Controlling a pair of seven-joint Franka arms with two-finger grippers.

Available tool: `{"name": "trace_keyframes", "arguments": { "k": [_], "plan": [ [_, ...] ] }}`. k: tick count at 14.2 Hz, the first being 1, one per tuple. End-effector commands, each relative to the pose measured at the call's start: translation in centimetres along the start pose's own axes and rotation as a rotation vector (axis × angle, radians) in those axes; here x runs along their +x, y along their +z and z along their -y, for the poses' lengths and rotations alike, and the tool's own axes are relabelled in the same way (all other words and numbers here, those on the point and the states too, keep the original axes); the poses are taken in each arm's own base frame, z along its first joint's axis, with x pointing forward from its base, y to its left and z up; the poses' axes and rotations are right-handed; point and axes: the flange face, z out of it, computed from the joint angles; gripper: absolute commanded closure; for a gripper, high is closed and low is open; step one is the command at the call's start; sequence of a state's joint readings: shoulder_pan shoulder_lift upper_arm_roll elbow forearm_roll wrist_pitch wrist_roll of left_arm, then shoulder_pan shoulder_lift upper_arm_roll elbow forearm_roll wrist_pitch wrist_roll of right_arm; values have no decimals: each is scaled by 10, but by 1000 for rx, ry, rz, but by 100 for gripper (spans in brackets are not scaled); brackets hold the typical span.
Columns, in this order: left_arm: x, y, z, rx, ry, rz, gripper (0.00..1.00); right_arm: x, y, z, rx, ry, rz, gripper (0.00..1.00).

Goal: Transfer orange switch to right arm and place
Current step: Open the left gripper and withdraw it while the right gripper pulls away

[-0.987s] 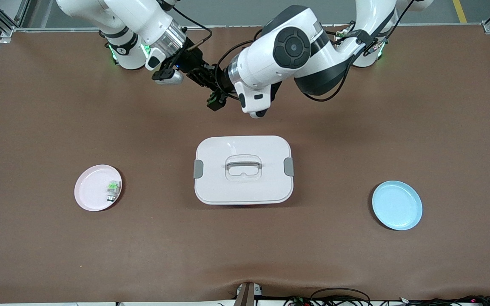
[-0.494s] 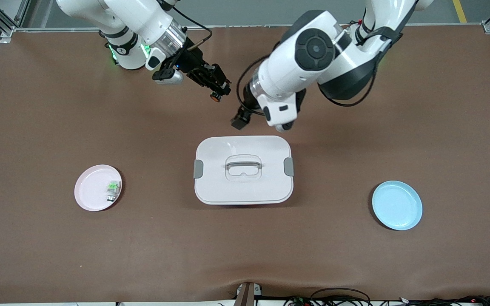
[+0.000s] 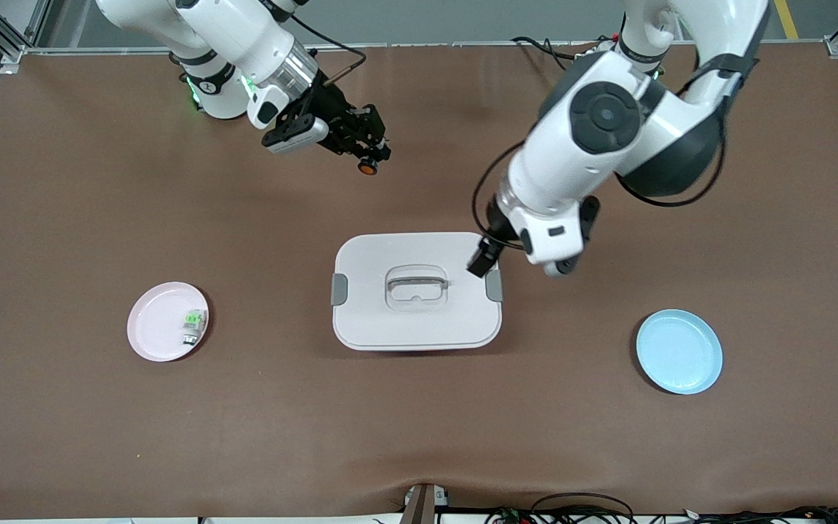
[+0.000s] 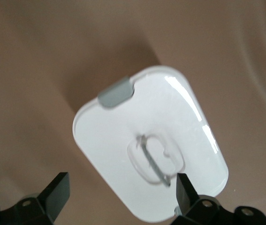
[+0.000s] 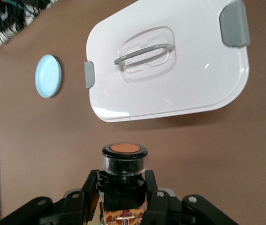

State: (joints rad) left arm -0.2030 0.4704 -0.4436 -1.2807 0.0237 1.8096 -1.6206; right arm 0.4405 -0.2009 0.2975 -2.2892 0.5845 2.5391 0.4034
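Note:
The orange switch (image 3: 367, 167) is a stubby black cylinder with a round orange end. My right gripper (image 3: 369, 151) is shut on it and holds it in the air over bare table, toward the robots' side of the white box. In the right wrist view the switch (image 5: 124, 161) stands out from between the shut fingers of my right gripper (image 5: 123, 192), orange end outward. My left gripper (image 3: 483, 258) is open and empty over the box's edge at the left arm's end. In the left wrist view its fingers (image 4: 57, 192) stand wide apart with nothing between them.
A white lidded box (image 3: 419, 324) with a handle sits mid-table and also shows in the wrist views (image 4: 118, 136) (image 5: 198, 79). A pink plate (image 3: 153, 324) holds a green-and-silver switch (image 3: 193, 324) at the right arm's end. A blue plate (image 3: 679, 351) lies at the left arm's end.
My left gripper has let go and drawn away from the right gripper, moving over the white box. The orange switch stays in my right gripper, which has barely moved.

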Motion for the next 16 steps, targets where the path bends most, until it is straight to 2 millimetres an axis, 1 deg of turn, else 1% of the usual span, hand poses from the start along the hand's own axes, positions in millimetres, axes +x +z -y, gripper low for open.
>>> {"name": "trace_keyframes", "arguments": {
  "k": [1,3,4,5,7,8,9,10,11,12,13,14,15,16],
  "plan": [
    [40,-16,6,-3,133,-58,0,18,-22,3,-126,-185,58,100],
    [73,-22,8,0,239,-91,0,29,-35,1,-280,-304,137,100],
    [93,-27,11,-2,271,-97,0,31,-37,-1,-341,-353,172,100],
    [109,-32,14,-4,313,-103,0,35,-40,-6,-398,-429,190,100],
    [146,-40,23,13,403,-109,0,50,-47,-28,-459,-619,245,100],
    [155,-40,28,38,450,-102,0,64,-55,-46,-458,-713,279,100],
    [171,-43,33,53,478,-106,0,74,-61,-61,-453,-794,305,100],
    [183,-51,39,66,517,-125,0,84,-68,-73,-450,-852,319,100],
    [188,-57,43,68,551,-134,0,93,-74,-86,-450,-895,330,100],
    [199,-63,48,70,548,-138,0,102,-80,-100,-470,-963,349,100],
    [209,-73,54,72,548,-147,0,111,-86,-114,-488,-1026,369,100],
    [218,-81,60,72,570,-155,0,117,-91,-125,-492,-1073,385,100],
    [226,-93,66,70,608,-167,0,121,-95,-135,-488,-1109,401,100],
    [235,-103,76,88,644,-165,0,125,-98,-148,-494,-1135,417,100]
  ]
}}
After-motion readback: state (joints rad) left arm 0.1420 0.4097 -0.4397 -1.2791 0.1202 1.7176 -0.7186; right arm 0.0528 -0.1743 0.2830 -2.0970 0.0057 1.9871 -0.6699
